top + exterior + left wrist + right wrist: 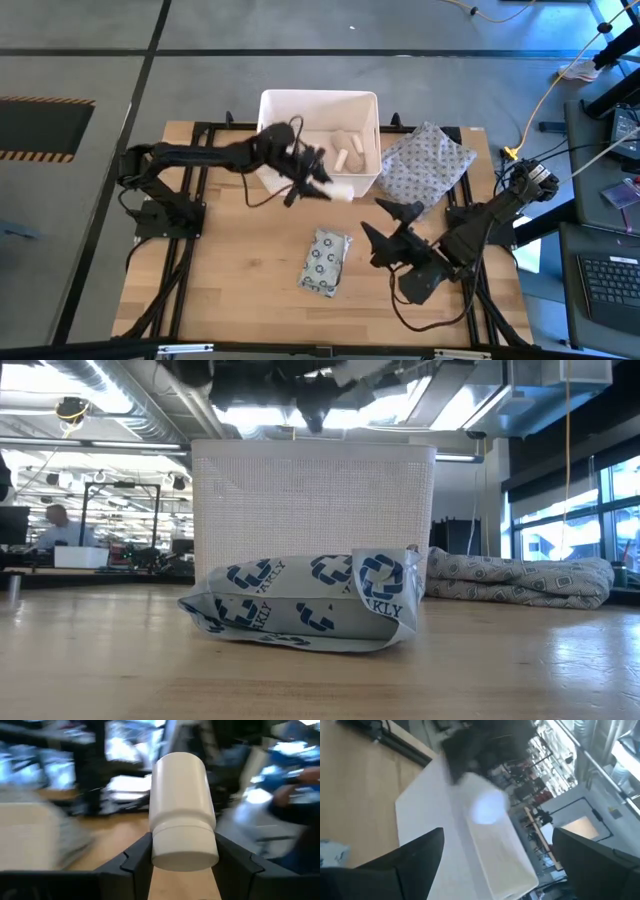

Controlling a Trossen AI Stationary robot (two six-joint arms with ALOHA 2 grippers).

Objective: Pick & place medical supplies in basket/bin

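Observation:
My left gripper (318,180) hangs over the near rim of the white bin (275,105), shut on a white pill bottle (338,190). Cream gauze rolls (346,148) lie inside the bin. The flat grey dotted packet (325,262) lies on the table in front of the bin; in the low view the packet (300,605) fills the foreground. My right gripper (370,215) is open, high over the table to the right of the packet, pointing toward the bin. In the right wrist view, my right gripper (497,865) faces the bin (490,855). My left gripper (184,857) pinches the white pill bottle between its two fingers (135,860) at the cap end (185,851). The bottle's body (181,790) sticks out ahead of the fingers. The bottle is lifted clear of the table, above the bin's near rim.
The larger grey patterned cloth pouch (425,165) lies to the right of the bin, near the table's far right; in the low view the pouch (520,580) lies low. Bare wood lies left of the packet and along the near edge. Black frame rails run along both table sides.

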